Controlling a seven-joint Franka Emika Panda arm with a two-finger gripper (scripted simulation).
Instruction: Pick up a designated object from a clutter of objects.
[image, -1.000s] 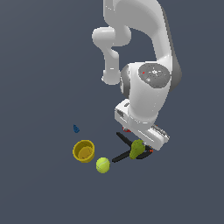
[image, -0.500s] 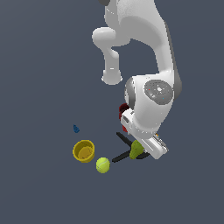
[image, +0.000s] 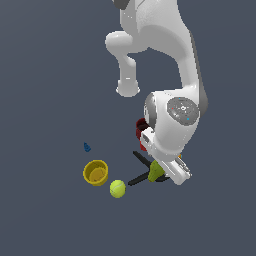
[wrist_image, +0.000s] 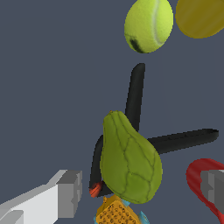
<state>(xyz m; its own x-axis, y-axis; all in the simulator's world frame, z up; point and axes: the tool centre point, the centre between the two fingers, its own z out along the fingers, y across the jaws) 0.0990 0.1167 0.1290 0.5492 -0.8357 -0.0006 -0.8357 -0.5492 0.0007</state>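
The olive-green pear (wrist_image: 129, 162) lies on the black clamp (wrist_image: 135, 96) in the wrist view, narrow end toward the ball. My gripper (wrist_image: 140, 190) is open, with one grey finger (wrist_image: 65, 194) on each side of the pear's wide end and a gap on both sides. In the exterior view the pear (image: 156, 171) pokes out from under the white hand, and the gripper (image: 163, 175) is right at it. The yellow-green tennis ball (image: 117, 188) and the yellow cup (image: 95, 172) lie to the exterior view's left.
A dark red cup (image: 141, 131) stands just behind the hand and shows beside one finger in the wrist view (wrist_image: 202, 177). An orange block (wrist_image: 114, 213) lies just past the pear's wide end. A tiny blue piece (image: 87, 147) sits apart near the yellow cup.
The hand has turned and come down toward the pear, now covering more of it. The dark red cup has come into view behind the arm. The objects have not moved.
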